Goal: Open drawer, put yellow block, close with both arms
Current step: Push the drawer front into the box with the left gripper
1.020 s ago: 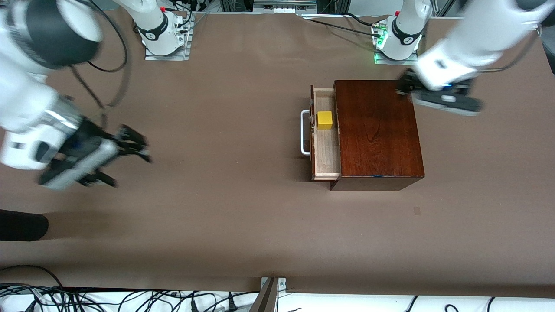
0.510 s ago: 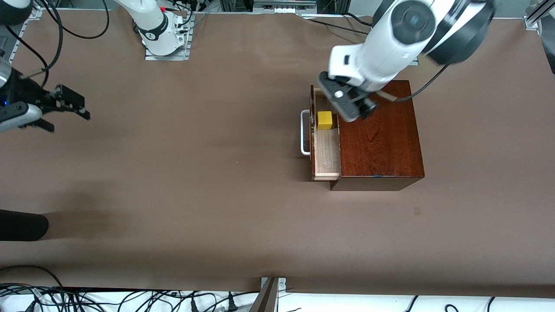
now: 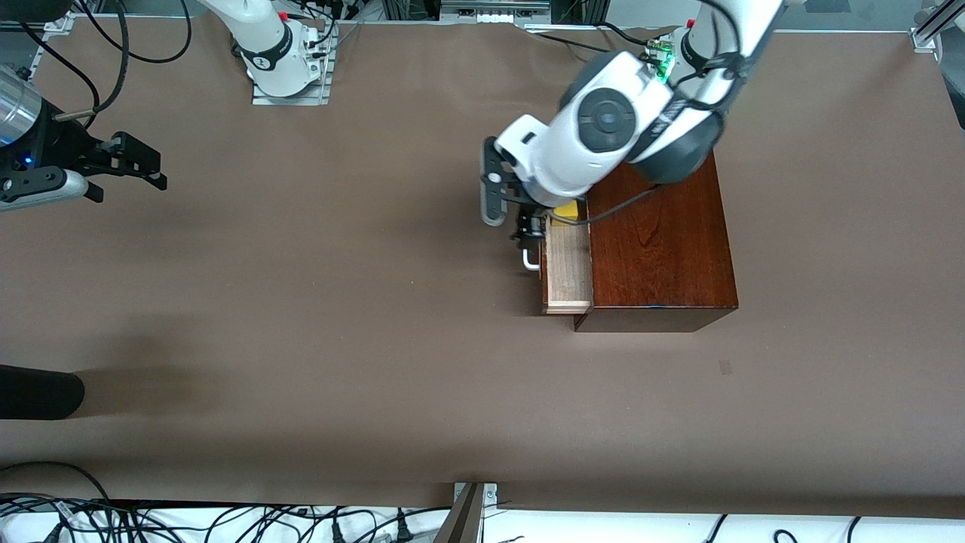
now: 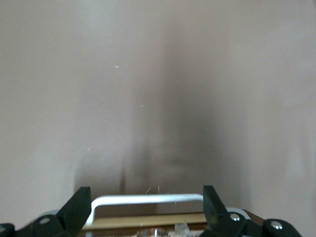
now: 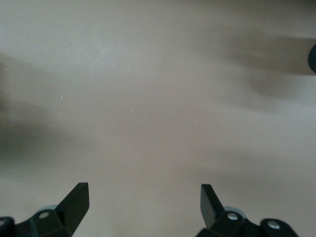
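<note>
The dark reddish-brown box (image 3: 663, 256) sits toward the left arm's end of the table. Its pale-wood drawer (image 3: 567, 275) stands pulled out. The yellow block (image 3: 568, 211) lies in the drawer, mostly hidden under the left arm. My left gripper (image 3: 528, 226) hangs open over the drawer's front, its fingers either side of the white handle (image 3: 530, 260). In the left wrist view the handle (image 4: 148, 199) lies between the open fingers (image 4: 79, 210). My right gripper (image 3: 147, 170) is open and empty over bare table at the right arm's end; its wrist view shows its fingers (image 5: 78, 200) over the tablecloth and part of a black object at the right edge.
A brown cloth covers the table (image 3: 377, 339). A black object (image 3: 38, 392) lies at the table's edge near the right arm's end. Cables (image 3: 188, 520) run along the edge nearest the front camera. The arm bases (image 3: 283, 56) stand along the top.
The left arm swung from beside the box, across its top, down to the drawer's handle. The right gripper drew back toward the right arm's end and has nearly stopped.
</note>
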You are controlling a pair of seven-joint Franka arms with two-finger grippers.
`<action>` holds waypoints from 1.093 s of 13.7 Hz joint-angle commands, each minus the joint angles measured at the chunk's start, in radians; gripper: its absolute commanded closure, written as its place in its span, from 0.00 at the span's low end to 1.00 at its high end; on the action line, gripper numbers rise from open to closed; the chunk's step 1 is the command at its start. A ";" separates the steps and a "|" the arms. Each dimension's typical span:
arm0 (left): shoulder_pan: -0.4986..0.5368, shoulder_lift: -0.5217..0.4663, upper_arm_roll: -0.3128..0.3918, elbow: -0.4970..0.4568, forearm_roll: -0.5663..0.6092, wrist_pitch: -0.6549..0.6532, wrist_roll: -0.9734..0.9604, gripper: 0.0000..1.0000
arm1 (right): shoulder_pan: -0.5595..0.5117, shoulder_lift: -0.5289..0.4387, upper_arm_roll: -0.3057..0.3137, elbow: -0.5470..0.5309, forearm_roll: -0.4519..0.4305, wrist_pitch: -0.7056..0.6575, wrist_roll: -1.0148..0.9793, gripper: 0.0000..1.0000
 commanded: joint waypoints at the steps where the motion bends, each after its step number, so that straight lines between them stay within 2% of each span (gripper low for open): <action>1: -0.033 0.089 0.007 0.015 0.074 0.029 0.045 0.00 | -0.001 0.007 0.013 0.022 -0.023 0.002 0.023 0.00; 4: -0.040 0.123 0.007 0.006 0.120 0.040 0.045 0.00 | -0.003 0.013 0.013 0.028 -0.038 0.005 0.023 0.00; 9: -0.021 0.120 0.017 0.004 0.283 -0.144 0.048 0.00 | 0.011 0.011 0.013 0.033 -0.075 0.006 0.024 0.00; 15: 0.028 0.121 0.023 0.001 0.365 -0.234 0.048 0.00 | 0.013 0.011 0.015 0.043 -0.063 -0.005 0.027 0.00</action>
